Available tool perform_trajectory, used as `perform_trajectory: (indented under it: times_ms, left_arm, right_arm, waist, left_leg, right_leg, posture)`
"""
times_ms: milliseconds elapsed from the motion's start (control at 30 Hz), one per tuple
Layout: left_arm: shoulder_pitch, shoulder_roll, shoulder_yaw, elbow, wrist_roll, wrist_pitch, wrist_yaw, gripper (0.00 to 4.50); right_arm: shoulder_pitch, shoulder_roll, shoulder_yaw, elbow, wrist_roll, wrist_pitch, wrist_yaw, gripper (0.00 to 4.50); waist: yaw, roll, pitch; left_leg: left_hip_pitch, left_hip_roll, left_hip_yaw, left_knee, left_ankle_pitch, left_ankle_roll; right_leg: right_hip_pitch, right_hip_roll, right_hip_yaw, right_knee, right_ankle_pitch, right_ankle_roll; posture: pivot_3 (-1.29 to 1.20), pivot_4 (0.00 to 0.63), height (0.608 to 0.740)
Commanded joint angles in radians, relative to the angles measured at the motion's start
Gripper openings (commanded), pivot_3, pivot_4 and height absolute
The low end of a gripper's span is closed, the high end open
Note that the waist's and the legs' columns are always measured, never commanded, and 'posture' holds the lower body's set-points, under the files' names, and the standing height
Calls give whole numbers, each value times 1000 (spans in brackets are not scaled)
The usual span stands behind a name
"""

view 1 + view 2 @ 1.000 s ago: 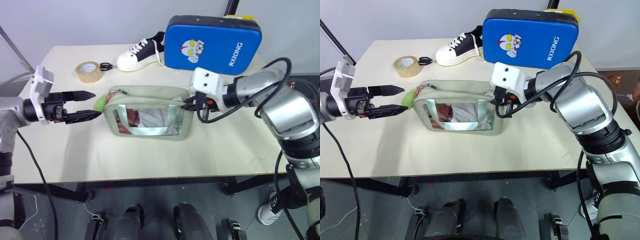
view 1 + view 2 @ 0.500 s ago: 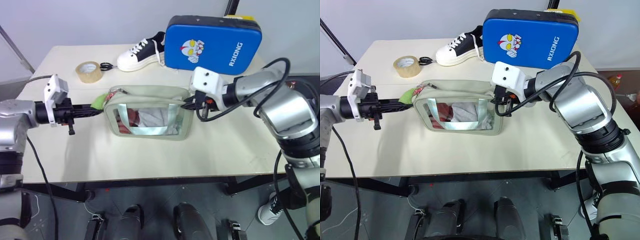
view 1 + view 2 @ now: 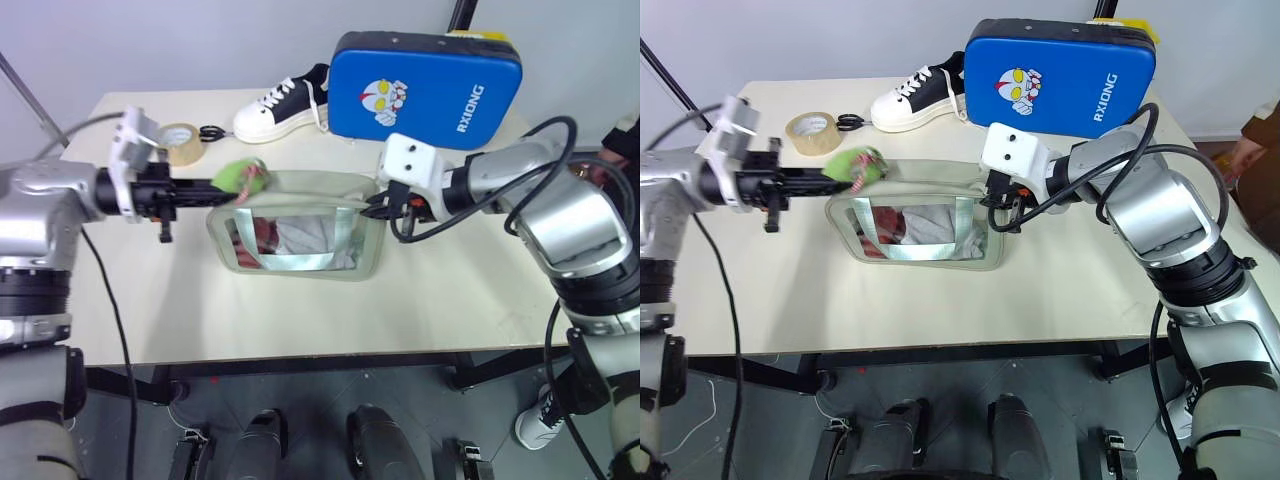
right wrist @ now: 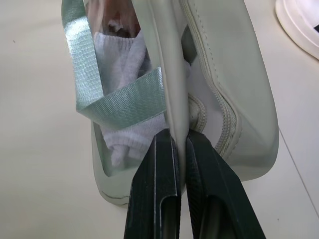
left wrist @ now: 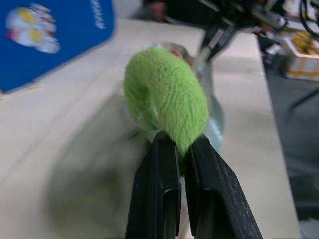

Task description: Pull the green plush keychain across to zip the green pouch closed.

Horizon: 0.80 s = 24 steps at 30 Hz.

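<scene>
One green pouch [image 3: 298, 224] lay near the middle of the table [image 3: 300, 310], its clear window facing the camera with white and red cloth showing inside. One green plush keychain [image 3: 242, 176] sat at the pouch's top left corner, lifted just above the edge. The left gripper [image 3: 218, 184] reached in level from the left, and its two black fingers [image 5: 154, 189] were pressed together on the lower end of the plush. The right gripper [image 3: 378, 207] was at the pouch's right end, its two fingers [image 4: 158, 199] pinched tight on a thin fold of the pouch's edge beside the zipper.

Behind the pouch stood four other things: one roll of tape [image 3: 176, 143], one pair of black scissors [image 3: 211, 132] just beside it, one black-and-white shoe [image 3: 281, 104], and one blue padded case [image 3: 427, 88] with a cartoon figure and white lettering.

The table was a pale cream board on dark legs, over a dark grey floor. A plain light wall ran behind it.
</scene>
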Motion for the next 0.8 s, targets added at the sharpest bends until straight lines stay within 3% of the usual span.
perform_trajectory:
  times_ms: [33, 200, 233, 800]
  left_arm:
    - [-23, 8, -6, 30, 46, -30, 18, 1564]
    - [-44, 12, 19, 56, 66, -62, 43, 4112]
    - [-47, 16, 23, 62, 73, -67, 51, 4440]
    - [42, 103, 92, 51, 51, -92, 35, 4440]
  right_arm:
    - [-10, -2, -13, -21, -2, 6, -8, 0]
    - [-6, -6, -22, -35, 5, 25, -16, 0]
    - [-5, -6, -23, -36, 6, 27, -17, 0]
    - [-4, -5, -23, -38, 15, 23, -17, 0]
  waist:
    - [2, 0, 0]
    - [3, 0, 0]
    - [3, 0, 0]
    - [3, 0, 0]
  left_leg:
    - [0, 0, 0, 0, 0, 0]
    - [0, 0, 0, 2, 0, 0]
    - [0, 0, 0, 2, 0, 0]
    - [0, 0, 0, 3, 0, 0]
  right_leg:
    - [0, 0, 0, 0, 0, 0]
    - [0, 0, 0, 1, 0, 0]
    - [0, 0, 0, 2, 0, 0]
    - [0, 0, 0, 3, 0, 0]
  posture:
    - [0, 150, 695]
    - [0, 150, 695]
    - [0, 150, 695]
    - [0, 150, 695]
